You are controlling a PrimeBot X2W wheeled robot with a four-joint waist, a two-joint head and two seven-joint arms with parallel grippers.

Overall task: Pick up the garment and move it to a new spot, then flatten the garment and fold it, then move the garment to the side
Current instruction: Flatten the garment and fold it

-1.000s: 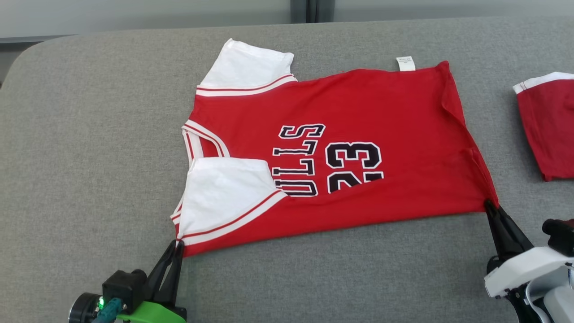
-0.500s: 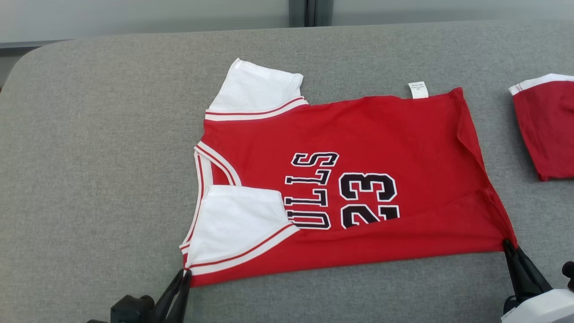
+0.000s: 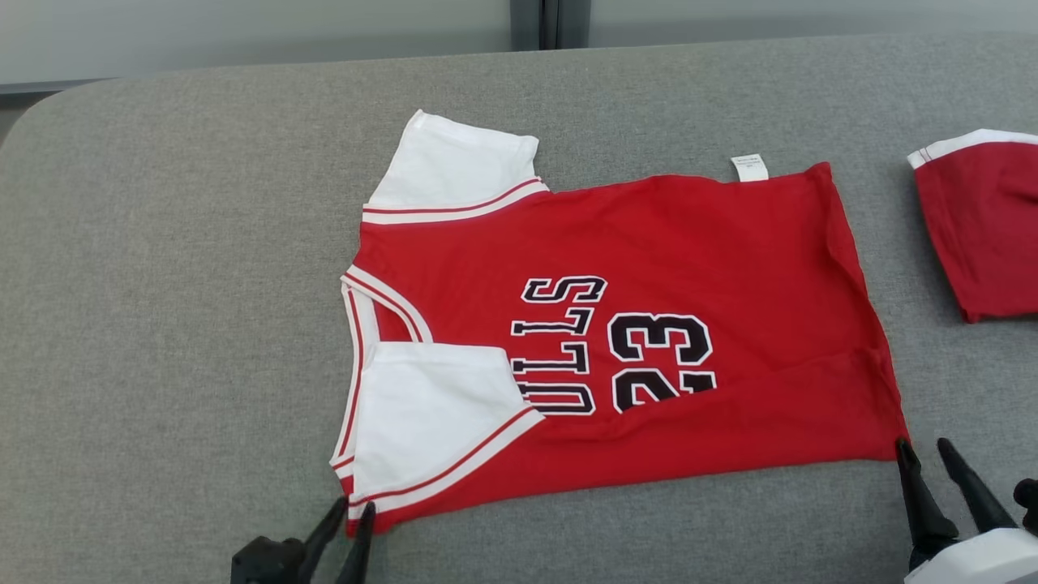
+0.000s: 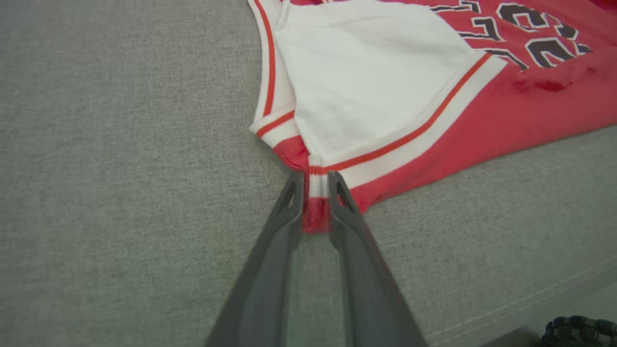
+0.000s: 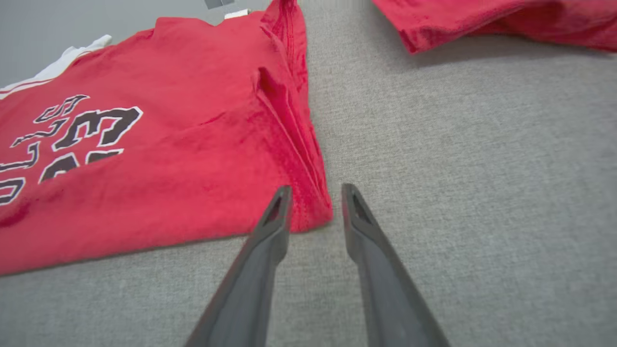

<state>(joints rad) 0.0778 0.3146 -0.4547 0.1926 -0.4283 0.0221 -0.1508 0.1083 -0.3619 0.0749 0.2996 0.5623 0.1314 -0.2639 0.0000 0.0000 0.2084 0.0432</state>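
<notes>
The garment (image 3: pixel 632 324) is a red jersey with white sleeves and black lettering. It lies flat on the grey table (image 3: pixel 162 284), collar to the left. My left gripper (image 3: pixel 352 509) stands at its near left corner, open. In the left wrist view that gripper (image 4: pixel 316 179) has its fingers slightly parted, with the red and white shoulder corner (image 4: pixel 315 212) lying loose between them. My right gripper (image 3: pixel 922 446) is open at the near right hem corner. In the right wrist view the jersey's hem corner (image 5: pixel 308 212) rests on the table between that gripper's (image 5: pixel 316 189) spread fingers.
A second red piece of clothing with white trim (image 3: pixel 981 227) lies at the far right of the table, also at the top of the right wrist view (image 5: pixel 482 19). The table's near edge seam (image 4: pixel 530 303) runs close behind my left gripper.
Both grippers were shut on the garment's near corners and have now opened, and the cloth has settled flat. The head camera shifted between the frames.
</notes>
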